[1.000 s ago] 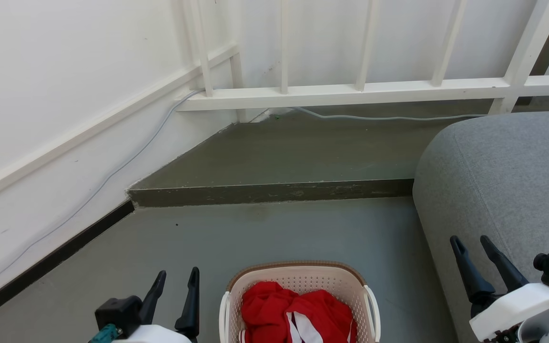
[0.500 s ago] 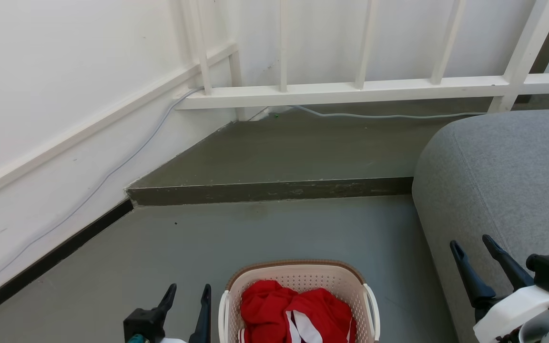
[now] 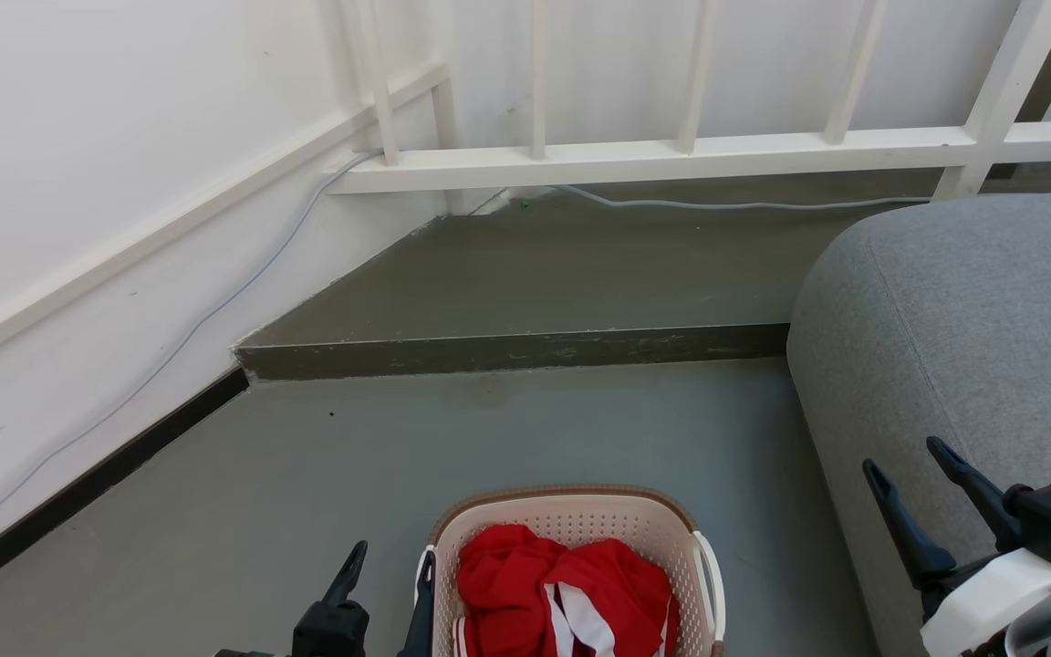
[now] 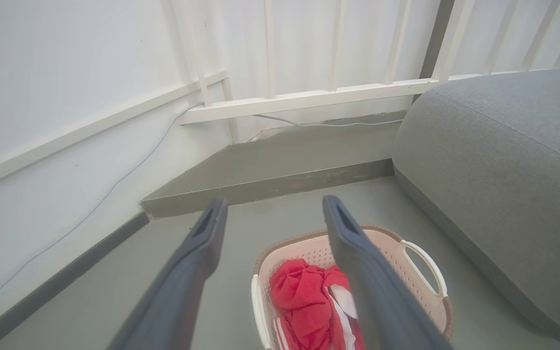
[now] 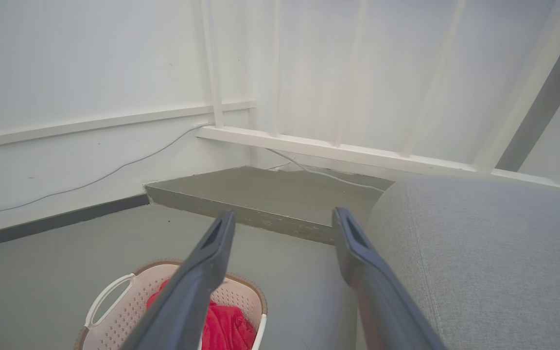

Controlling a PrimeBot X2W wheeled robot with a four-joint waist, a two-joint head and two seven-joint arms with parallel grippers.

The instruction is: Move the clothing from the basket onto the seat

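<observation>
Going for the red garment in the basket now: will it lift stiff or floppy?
The clothing lies crumpled in soft folds, so it will likely hang limp from one pinch. It looks thin, probably light. Its loose white strips may trail and catch the basket rim.

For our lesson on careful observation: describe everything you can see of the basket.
The basket is cream plastic, a rounded rectangle with perforated walls and a brown woven-look rim. White loop handles sit on its two sides. It stands upright on the grey floor, left of the sofa and apart from it. Red clothing with white stripes lies bunched inside. The open left gripper hovers by its left handle; contact cannot be told.
</observation>
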